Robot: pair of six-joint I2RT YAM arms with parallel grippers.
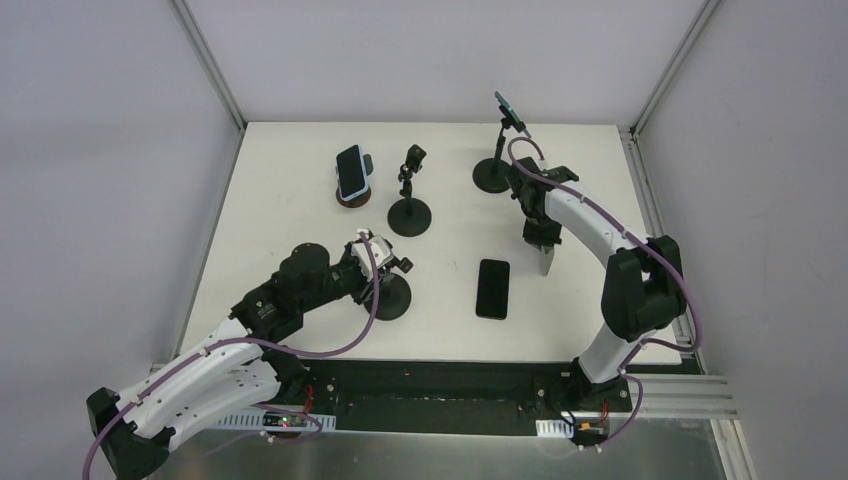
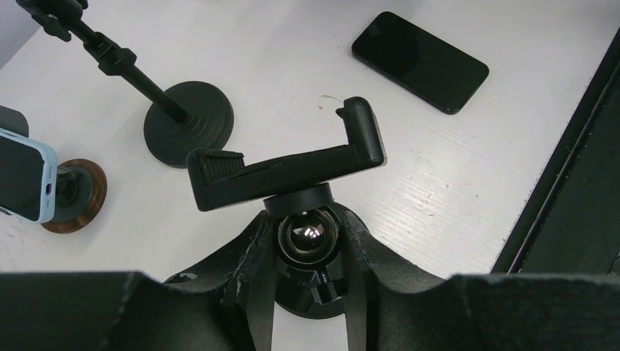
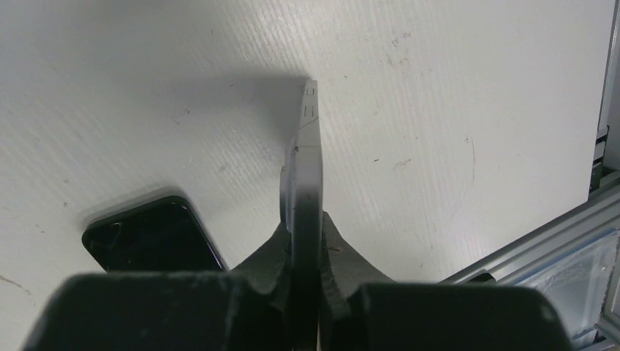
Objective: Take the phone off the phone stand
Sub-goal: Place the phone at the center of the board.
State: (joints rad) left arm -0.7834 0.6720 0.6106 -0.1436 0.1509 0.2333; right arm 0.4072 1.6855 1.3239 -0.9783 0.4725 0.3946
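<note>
My right gripper [image 1: 544, 243] is shut on a grey phone [image 1: 545, 262], held edge-on with its far end pointing down at the table. In the right wrist view the phone [image 3: 305, 175] runs straight out from between my right gripper's [image 3: 305, 252] fingers. My left gripper [image 1: 383, 268] is shut on the ball joint [image 2: 307, 235] of a black phone stand [image 1: 391, 297]. The stand's clamp [image 2: 285, 168] is empty, just beyond my left gripper [image 2: 307, 245].
A black phone [image 1: 492, 288] lies flat between the arms, also visible in both wrist views [image 2: 420, 51] [image 3: 153, 241]. An empty black stand [image 1: 410, 205], a blue-cased phone [image 1: 351, 171] on a brown-based stand, and a teal phone [image 1: 508, 110] on a tall stand are at the back.
</note>
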